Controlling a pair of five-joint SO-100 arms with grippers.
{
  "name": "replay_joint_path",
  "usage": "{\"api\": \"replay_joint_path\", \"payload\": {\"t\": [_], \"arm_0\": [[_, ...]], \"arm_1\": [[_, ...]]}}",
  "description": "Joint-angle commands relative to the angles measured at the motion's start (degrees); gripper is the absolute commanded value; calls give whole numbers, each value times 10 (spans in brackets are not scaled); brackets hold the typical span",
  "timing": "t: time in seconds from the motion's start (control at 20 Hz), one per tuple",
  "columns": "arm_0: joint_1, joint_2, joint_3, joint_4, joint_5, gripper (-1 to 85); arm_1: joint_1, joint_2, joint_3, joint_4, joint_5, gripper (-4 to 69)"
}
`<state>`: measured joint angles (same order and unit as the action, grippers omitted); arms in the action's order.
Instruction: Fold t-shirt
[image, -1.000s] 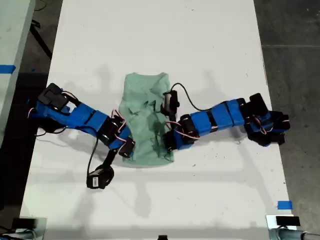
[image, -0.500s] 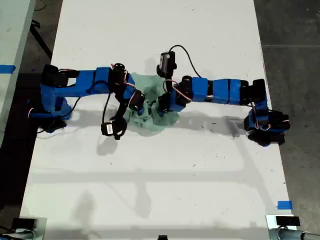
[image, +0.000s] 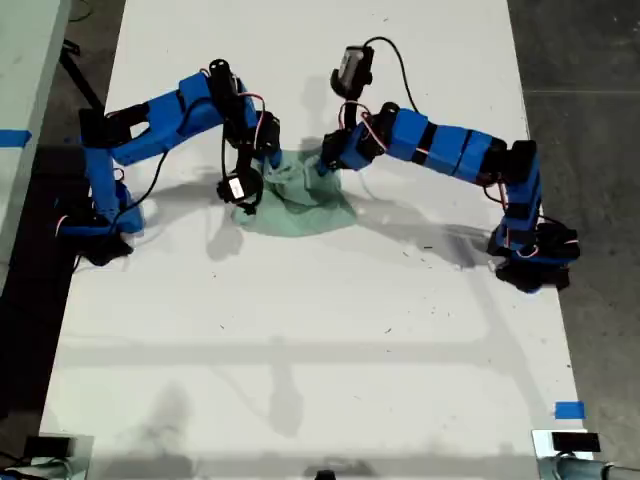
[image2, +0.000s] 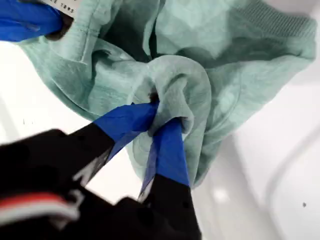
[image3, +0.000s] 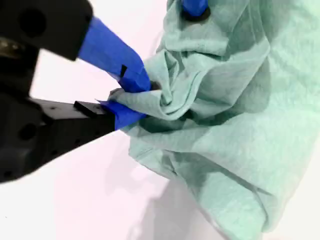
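Mint t-shirt (image: 300, 205), flat before, now bunches, pinched by my first tool (image2: 162, 117) and second tool (image3: 131, 97).

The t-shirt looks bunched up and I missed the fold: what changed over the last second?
Both arms swung toward the exterior view's top, dragging the t-shirt's near hem over its collar end, so it went from flat to bunched. My first gripper and my second gripper kept their claws pinched on cloth. The table stayed unchanged.
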<state>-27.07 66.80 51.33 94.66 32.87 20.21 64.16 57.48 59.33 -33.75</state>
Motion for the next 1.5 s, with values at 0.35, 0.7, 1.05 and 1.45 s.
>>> {"api": "replay_joint_path", "payload": {"t": [0.35, 0.7, 1.05, 1.45], "arm_0": [[-125, 84, -8, 32, 2, 228], [-188, 226, 35, 33, 56, 244], [-142, 493, 367, -43, 33, 41], [112, 982, 894, -200, -161, 1]], "arm_1": [[105, 62, -52, 43, -18, 361], [144, 188, -6, 107, -50, 266], [131, 498, 324, 96, -45, 145], [-63, 1018, 885, 39, 152, -11]]}}
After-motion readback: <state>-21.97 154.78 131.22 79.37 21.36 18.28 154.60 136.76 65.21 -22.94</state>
